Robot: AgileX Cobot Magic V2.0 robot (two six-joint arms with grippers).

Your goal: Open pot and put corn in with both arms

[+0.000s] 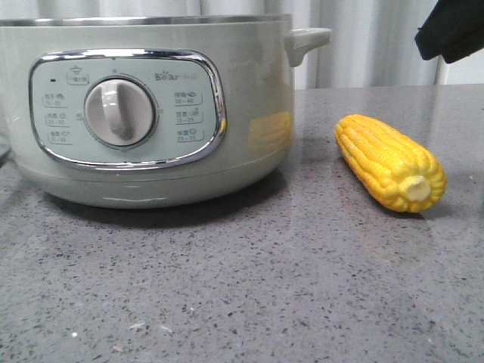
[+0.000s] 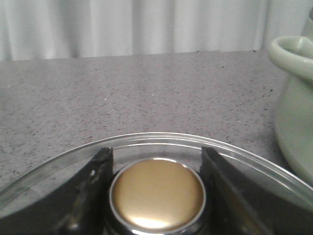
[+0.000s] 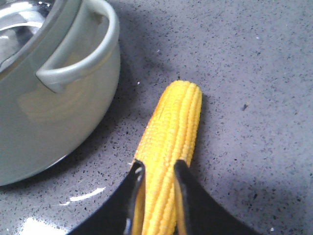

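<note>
Corn (image 3: 168, 147): on counter, below my right gripper (image 3: 157, 196) fingers, long axis along them.
Left gripper (image 2: 156, 188): clamps lid knob (image 2: 156, 195) (pot (image 1: 151, 113) open).

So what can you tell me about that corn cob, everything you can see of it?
The corn is one bright yellow cob with neat rows of glossy kernels and a pale round stub at the end nearest the front camera. It lies flat on the speckled grey counter, to the right of the pale green pot and apart from it; its yellow reflects in the pot's side. In the right wrist view, the right claw has a black finger on either side of one end, but hovers above it.
</note>
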